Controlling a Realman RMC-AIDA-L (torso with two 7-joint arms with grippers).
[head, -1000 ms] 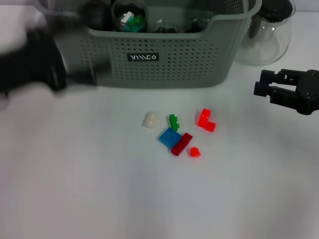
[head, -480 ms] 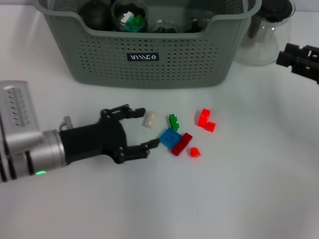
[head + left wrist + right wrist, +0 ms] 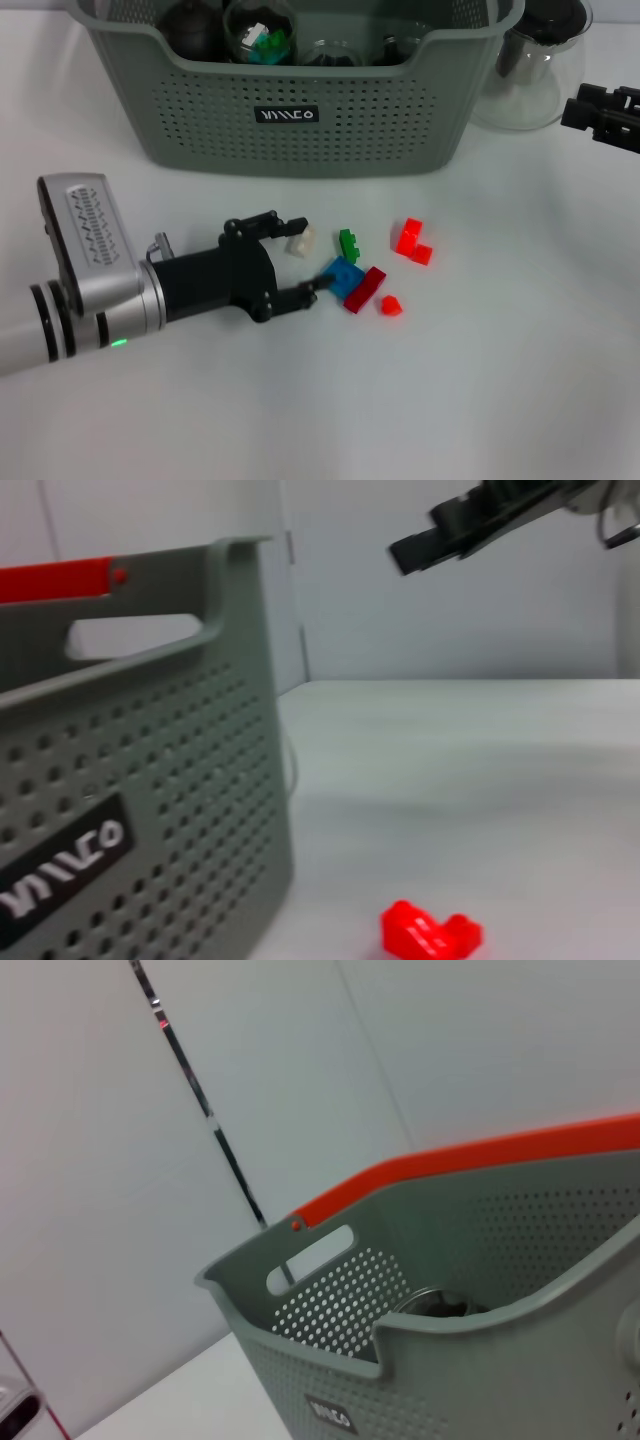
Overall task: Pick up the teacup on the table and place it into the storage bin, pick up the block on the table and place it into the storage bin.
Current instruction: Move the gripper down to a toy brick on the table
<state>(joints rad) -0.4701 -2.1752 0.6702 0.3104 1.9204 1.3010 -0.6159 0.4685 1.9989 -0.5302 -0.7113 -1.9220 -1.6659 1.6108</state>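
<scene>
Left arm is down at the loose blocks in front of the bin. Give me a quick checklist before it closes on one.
1. Left hand open: ok, fingers spread.
2. One block between the fingers: not ok; the small white plastic block sits by the upper finger, the flat blue plastic block at the lower fingertip.
3. Neighbours clear: not ok; the dark red block touches the blue one.
4. Large grey-green perforated storage bin open on top: ok.
5. Right hand out of the way: ok, beside the clear glass pitcher.
</scene>
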